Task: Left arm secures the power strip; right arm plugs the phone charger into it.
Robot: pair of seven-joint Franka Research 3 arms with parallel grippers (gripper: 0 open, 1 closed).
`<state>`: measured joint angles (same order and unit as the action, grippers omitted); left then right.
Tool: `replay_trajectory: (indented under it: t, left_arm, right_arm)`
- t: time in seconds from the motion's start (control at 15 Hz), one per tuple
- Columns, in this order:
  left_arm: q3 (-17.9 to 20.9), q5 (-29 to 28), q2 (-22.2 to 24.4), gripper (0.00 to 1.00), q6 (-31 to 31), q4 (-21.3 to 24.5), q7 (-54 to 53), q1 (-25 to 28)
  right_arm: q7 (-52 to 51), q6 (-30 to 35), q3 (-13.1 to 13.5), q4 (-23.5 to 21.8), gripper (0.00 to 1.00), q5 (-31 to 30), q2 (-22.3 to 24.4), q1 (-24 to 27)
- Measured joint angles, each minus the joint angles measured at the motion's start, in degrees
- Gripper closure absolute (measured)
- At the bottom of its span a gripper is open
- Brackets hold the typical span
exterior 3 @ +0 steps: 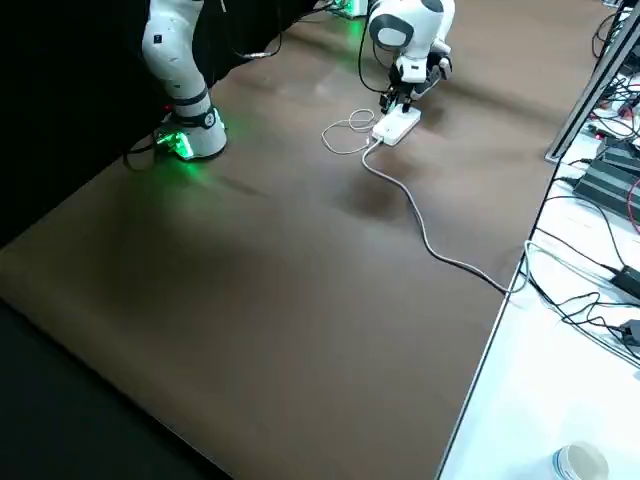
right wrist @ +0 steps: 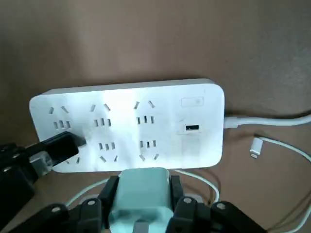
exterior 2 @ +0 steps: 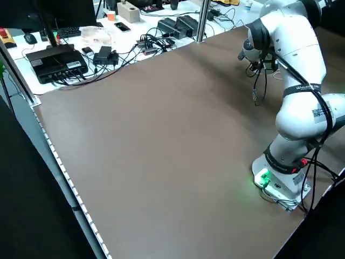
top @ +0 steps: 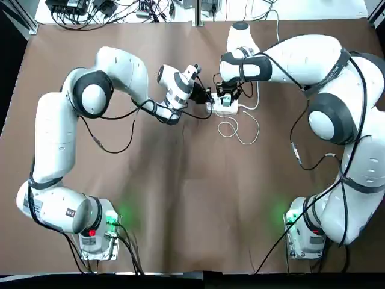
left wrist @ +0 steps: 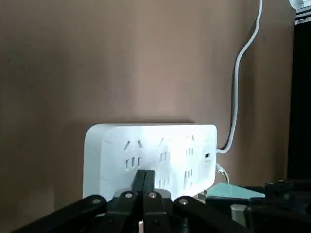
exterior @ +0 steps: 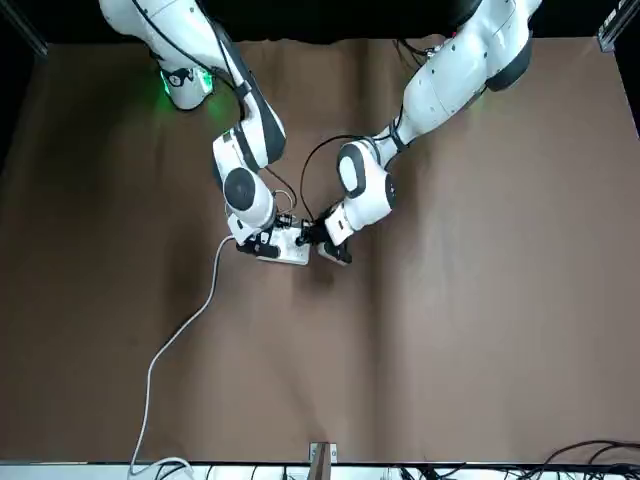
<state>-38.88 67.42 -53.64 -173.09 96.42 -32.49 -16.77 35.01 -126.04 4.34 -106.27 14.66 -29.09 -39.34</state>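
Right wrist view showed the right gripper with its black jaws clamped narrowly on the phone charger, a smooth matte teal cube with rounded corners, held just short of the long near edge of the power strip. The strip was a glossy white plastic slab with rounded ends, its socket face up and its long axis running crosswise in front of those jaws. Its thick white cord left the short end farthest from the left gripper. That gripper's black fingers were pressed together into a narrow tip resting on the socket face at the strip's other end. A thin white cable lay in loose loops on the brown cloth-covered table just behind the right jaws.
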Motion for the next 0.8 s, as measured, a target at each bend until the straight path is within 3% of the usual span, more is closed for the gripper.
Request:
replay_trajectory:
  t: [0.8]
  left_arm:
    - [0.00,0.00,0.00,0.99,0.01,0.00,0.00,0.00]
  right_arm:
    - [0.00,-2.39,0.17,0.13,0.52,-1.94,-1.17,-0.07]
